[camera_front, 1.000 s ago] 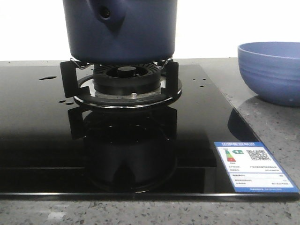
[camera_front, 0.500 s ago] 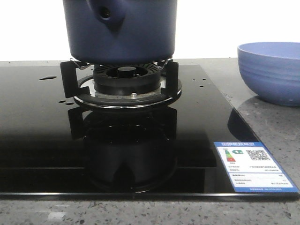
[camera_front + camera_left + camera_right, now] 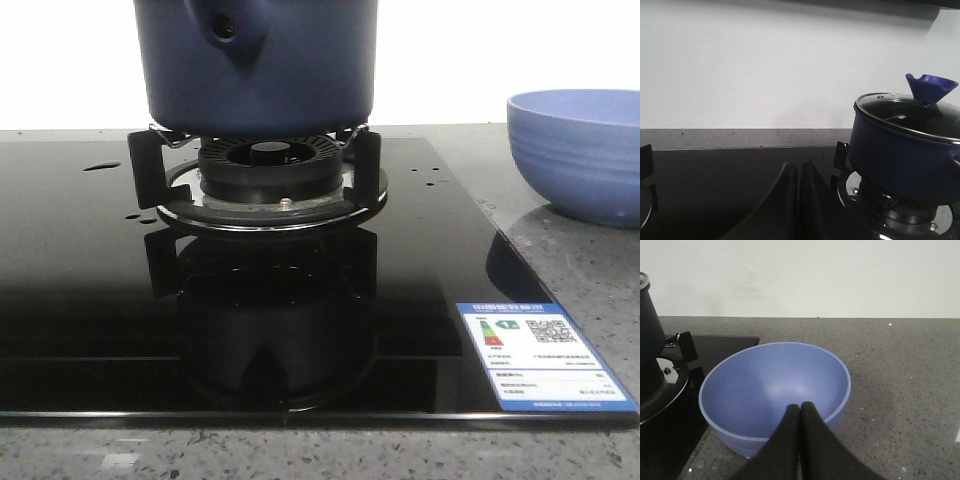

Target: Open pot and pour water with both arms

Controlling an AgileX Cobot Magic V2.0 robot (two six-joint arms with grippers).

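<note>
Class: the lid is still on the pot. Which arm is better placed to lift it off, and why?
Probably the left. Its wrist view faces the pot and the lid with its blue knob, while the right wrist view faces the bowl. Both jaws are shut.

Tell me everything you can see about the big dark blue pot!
The pot is big, round and straight-sided, a matte navy blue, with a stubby knob with a hole on its side. A glass lid with a metal rim and a blue knob closes it. It stands upright on the black burner stand of the glossy cooktop. No gripper touches it; the light-blue bowl sits apart on its right.
</note>
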